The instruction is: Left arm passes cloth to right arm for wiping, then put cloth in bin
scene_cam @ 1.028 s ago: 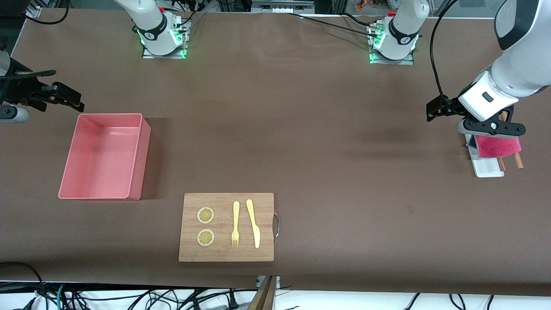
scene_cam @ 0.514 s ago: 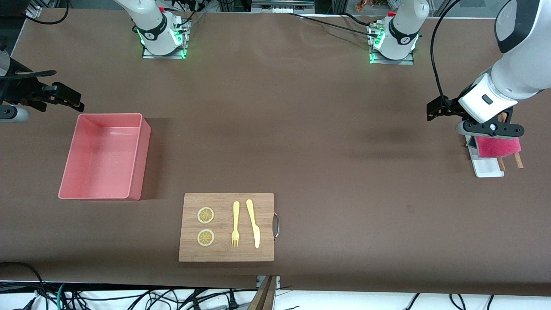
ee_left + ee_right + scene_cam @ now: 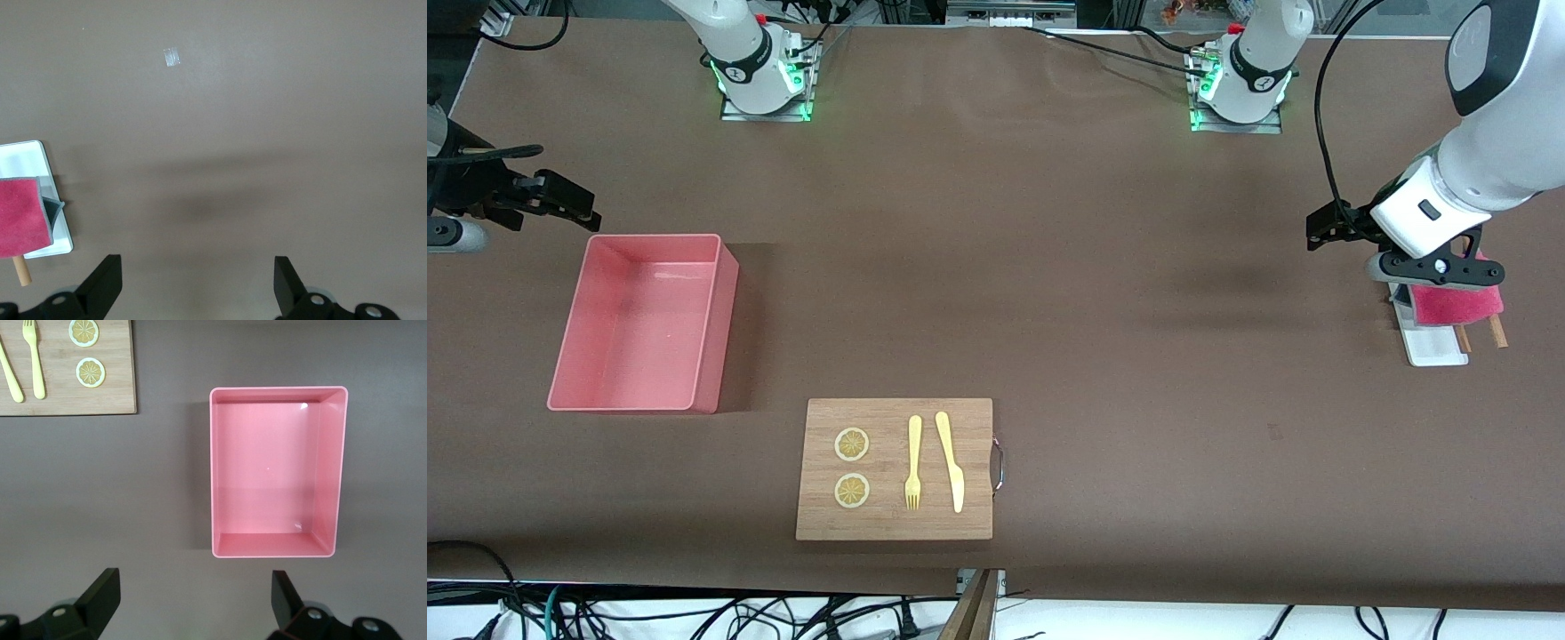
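The crimson-pink cloth (image 3: 1456,304) lies on a small white tray (image 3: 1436,348) at the left arm's end of the table; it also shows in the left wrist view (image 3: 23,217). My left gripper (image 3: 1436,269) hovers open and empty high above the table, to one side of the cloth; in its wrist view (image 3: 195,290) bare table lies between the fingers. The salmon-pink bin (image 3: 640,322) stands empty at the right arm's end. My right gripper (image 3: 569,206) waits open and empty in the air beside the bin's farther end; the bin shows in its wrist view (image 3: 277,472).
A wooden board (image 3: 895,468) with two lemon slices (image 3: 852,444), a yellow fork (image 3: 913,462) and a yellow knife (image 3: 951,460) lies near the front edge. Brown sticks (image 3: 1497,332) poke out from under the cloth beside the tray.
The left arm has shifted slightly over the tray and cloth. The right arm, cloth and bin have not moved.
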Robot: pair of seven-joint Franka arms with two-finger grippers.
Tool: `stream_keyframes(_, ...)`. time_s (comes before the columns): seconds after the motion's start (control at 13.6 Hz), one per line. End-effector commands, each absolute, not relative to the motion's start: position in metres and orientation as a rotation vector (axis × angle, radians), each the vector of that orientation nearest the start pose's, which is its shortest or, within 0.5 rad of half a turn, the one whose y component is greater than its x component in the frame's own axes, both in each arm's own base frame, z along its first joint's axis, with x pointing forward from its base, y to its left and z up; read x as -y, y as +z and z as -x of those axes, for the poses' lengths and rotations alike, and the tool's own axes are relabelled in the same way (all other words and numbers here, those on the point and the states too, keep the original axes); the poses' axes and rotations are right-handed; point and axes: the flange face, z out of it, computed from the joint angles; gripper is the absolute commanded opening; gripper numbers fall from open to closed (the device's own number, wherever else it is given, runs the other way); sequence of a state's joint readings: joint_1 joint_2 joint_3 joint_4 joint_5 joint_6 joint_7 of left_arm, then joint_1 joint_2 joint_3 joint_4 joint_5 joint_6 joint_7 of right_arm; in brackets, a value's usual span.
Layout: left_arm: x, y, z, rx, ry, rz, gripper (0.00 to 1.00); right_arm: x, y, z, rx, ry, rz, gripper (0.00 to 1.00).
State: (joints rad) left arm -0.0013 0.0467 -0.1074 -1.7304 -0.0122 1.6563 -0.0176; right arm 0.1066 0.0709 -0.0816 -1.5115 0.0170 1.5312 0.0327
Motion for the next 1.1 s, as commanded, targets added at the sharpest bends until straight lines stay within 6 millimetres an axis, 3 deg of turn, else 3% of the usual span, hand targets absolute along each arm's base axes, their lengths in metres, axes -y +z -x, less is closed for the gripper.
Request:
stream_keyframes(0.0,0.061,0.530,-0.556,-0.138,0.245,3.114,1.00,-0.016,0.612,-0.575,-0.002,0.070,3.135,1.00)
stream_keyframes(0.29,0.054,0.518,-0.560,-0.122,0.284,3.099,1.00,-0.011,0.612,-0.576,-0.014,0.070,3.134,1.00)
stream_keyframes(0.44,0.047,0.509,-0.557,-0.139,0.353,3.000,1.00,-0.013,0.612,-0.576,-0.011,0.070,3.133,1.00)
stream_keyframes(0.66,0.037,0.475,-0.567,-0.137,0.444,2.913,1.00,-0.012,0.612,-0.576,-0.014,0.070,3.133,1.00)
stream_keyframes(1.03,0.006,0.411,-0.589,0.045,0.440,2.588,1.00,-0.012,0.612,-0.576,-0.013,0.070,3.125,1.00)
